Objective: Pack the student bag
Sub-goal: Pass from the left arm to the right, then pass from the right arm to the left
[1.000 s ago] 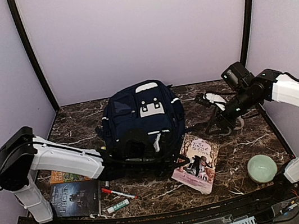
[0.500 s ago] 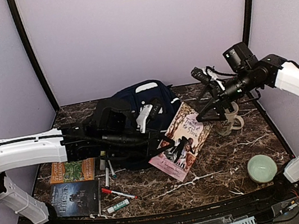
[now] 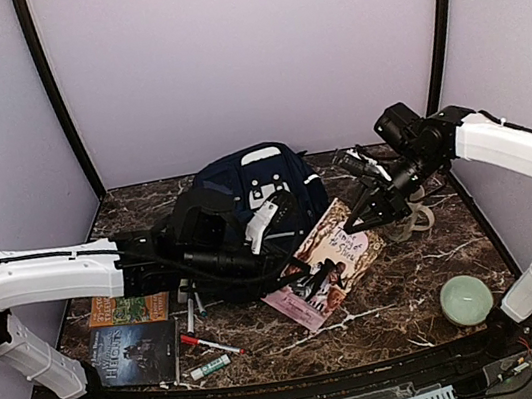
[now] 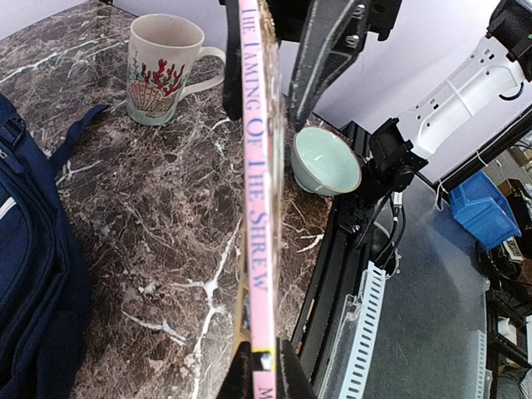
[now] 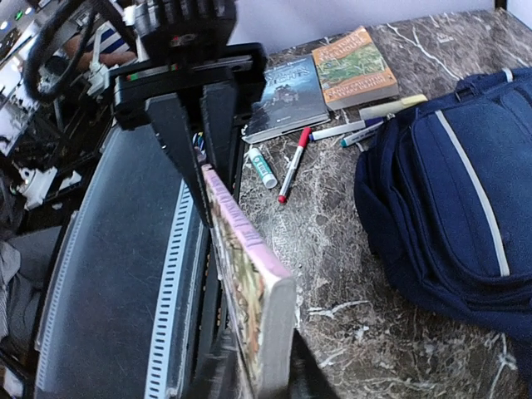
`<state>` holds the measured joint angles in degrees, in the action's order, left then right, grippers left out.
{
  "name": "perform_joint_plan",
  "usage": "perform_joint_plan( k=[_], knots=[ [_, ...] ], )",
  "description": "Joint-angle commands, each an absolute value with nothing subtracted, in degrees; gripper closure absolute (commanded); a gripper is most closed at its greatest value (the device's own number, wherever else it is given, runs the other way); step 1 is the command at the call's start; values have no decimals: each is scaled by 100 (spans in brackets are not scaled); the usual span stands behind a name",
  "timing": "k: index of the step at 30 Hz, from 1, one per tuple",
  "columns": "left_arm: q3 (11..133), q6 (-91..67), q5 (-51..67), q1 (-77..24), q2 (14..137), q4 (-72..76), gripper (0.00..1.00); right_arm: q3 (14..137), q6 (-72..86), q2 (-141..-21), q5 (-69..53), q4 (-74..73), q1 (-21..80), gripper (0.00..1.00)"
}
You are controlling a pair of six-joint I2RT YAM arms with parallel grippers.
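Note:
The student bag (image 3: 246, 184), navy with white stripes, lies at the back middle of the table, and the left arm crosses its front. A pink paperback (image 3: 328, 255) is held tilted off the marble to its right. My left gripper (image 3: 303, 273) is shut on the paperback's lower end, and my right gripper (image 3: 358, 217) is shut on its upper end. In the left wrist view the pink spine (image 4: 253, 208) runs up from my jaws (image 4: 262, 376), with the bag (image 4: 33, 274) at left. The right wrist view shows the paperback (image 5: 245, 274) pinched at my gripper (image 5: 253, 378) and the bag (image 5: 449, 208) at right.
A shell-pattern mug (image 3: 414, 221) stands behind the right gripper. A pale green bowl (image 3: 465, 300) sits at front right. At front left lie an orange book (image 3: 129, 307), a dark book (image 3: 133, 352), a red marker (image 3: 208, 345), a green glue stick (image 3: 210, 367) and more pens.
The left gripper raised the paperback off the table beside the bag. The right gripper then moved in to the book's upper end and shut on it.

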<state>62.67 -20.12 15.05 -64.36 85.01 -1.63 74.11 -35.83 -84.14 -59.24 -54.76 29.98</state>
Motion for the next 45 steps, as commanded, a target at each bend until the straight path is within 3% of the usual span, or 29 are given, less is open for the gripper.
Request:
perform_joint_plan(
  k=[1,5,8,10,17,25,29,34,40,42,44,45],
  knots=[
    [6269,-1746,1613,-6395,8317,182,100,7342,-3973,-8380,-6254,-5848,3023,100],
    [6600,-1457,1730,-6355,8612,-380,96,7319,-3890,-8299,-5941,-5723,3106,100],
    [7081,-1207,1823,-6354,8926,-1062,71,7312,-3781,-8074,-5426,-5601,3281,100],
    [7241,-1090,1899,-6352,9064,-1381,62,7193,-3655,-7831,-5136,-5433,3375,100],
    [7207,-781,1825,-6354,9138,-1338,59,6854,-3515,-7347,-4444,-5333,3476,100],
    [7546,-326,1431,-6373,9621,-1127,53,7097,-3805,-7797,-4342,-5804,3508,100],
    [7754,-76,1244,-6368,9806,-1142,54,7199,-3910,-7972,-4231,-5733,3533,100],
    [8092,44,1375,-6310,10069,-1394,68,7607,-4112,-8268,-4183,-5979,3547,100],
    [8412,-11,1596,-6163,10185,-1545,95,7913,-4056,-8445,-4417,-6014,3450,99],
    [8305,-136,1685,-6051,10016,-1317,99,7829,-3959,-8411,-4758,-5933,3221,84],
    [8127,-306,1882,-5874,9798,-1012,100,7742,-3838,-8323,-5039,-5798,2933,59],
    [8064,-395,2033,-5767,9701,-886,100,7647,-3648,-8211,-5194,-5569,2765,51]
  ],
)
